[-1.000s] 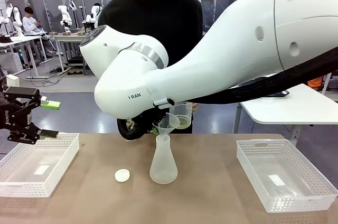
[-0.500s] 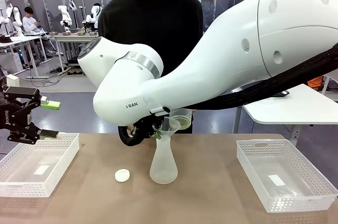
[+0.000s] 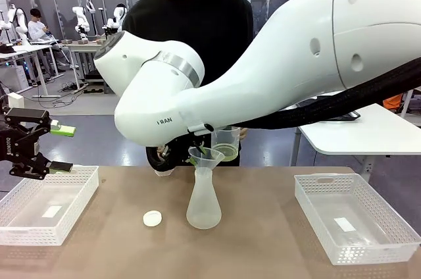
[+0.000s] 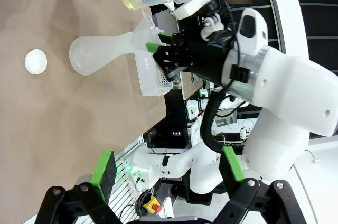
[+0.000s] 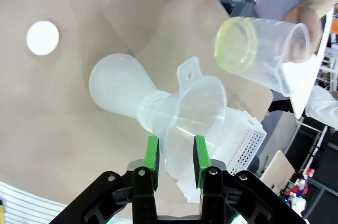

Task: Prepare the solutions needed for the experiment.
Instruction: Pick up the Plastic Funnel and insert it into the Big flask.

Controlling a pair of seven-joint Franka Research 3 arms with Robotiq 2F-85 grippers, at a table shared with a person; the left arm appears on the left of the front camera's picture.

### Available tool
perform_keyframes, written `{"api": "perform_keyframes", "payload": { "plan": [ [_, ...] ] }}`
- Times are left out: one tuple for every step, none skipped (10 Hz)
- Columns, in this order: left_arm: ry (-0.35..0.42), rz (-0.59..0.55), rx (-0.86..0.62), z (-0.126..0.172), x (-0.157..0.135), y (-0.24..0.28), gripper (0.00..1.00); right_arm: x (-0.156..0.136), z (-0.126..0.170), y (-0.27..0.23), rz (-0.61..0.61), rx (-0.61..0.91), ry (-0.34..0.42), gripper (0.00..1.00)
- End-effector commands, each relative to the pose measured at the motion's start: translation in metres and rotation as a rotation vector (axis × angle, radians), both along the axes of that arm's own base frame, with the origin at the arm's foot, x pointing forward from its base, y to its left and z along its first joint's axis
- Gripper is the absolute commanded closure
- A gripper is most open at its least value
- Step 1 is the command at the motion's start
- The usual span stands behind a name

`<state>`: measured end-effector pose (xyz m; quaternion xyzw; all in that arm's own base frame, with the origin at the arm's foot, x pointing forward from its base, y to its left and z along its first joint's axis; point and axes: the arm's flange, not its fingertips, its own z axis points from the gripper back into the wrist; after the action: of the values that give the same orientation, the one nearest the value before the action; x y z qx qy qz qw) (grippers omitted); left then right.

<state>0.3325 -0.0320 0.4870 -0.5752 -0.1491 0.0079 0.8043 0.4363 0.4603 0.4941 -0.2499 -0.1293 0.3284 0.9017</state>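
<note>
Spanning the front view from its right edge to the middle, the white right arm bends down over the brown table, and we see the person in a black top standing behind it at the far side. The left basket and the right basket, both white and perforated, sit at the table's two ends, well apart. Between them stands a translucent conical flask with a clear funnel seated in its neck. The person's hand holds a clear beaker just above and beside the funnel, and the solution, a shallow pale yellow-green layer, lies in the bottom of that beaker. The right gripper straddles the funnel's rim with its pads parted, a gap showing at one pad, so we read it as released. The left gripper hangs spread wide and empty over the left basket. A white round cap lies on the table just left of the flask.
</note>
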Motion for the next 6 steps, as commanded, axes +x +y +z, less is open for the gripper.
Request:
{"api": "perform_keyframes", "payload": {
  "plan": [
    [-0.006,-0.003,-0.021,0.001,0.002,-0.002,0.00,-0.010,0.017,-0.004,0.006,0.094,0.009,0.65],
    [-0.006,-0.003,-0.021,0.001,0.002,-0.002,0.00,-0.013,0.026,-0.006,-0.015,0.121,0.023,0.65],
    [-0.006,-0.003,-0.021,0.001,0.002,-0.002,0.00,-0.014,0.032,-0.008,-0.023,0.156,0.031,0.65],
    [-0.006,-0.003,-0.021,0.001,0.002,-0.002,0.00,-0.015,0.037,-0.012,-0.040,0.178,0.031,0.65],
    [-0.006,-0.003,-0.021,0.001,0.002,-0.002,0.00,-0.017,0.038,-0.016,-0.049,0.194,0.039,0.65],
    [-0.006,-0.003,-0.021,0.001,0.002,-0.002,0.00,-0.013,0.040,0.000,-0.024,0.137,0.027,0.65]
  ]
}}
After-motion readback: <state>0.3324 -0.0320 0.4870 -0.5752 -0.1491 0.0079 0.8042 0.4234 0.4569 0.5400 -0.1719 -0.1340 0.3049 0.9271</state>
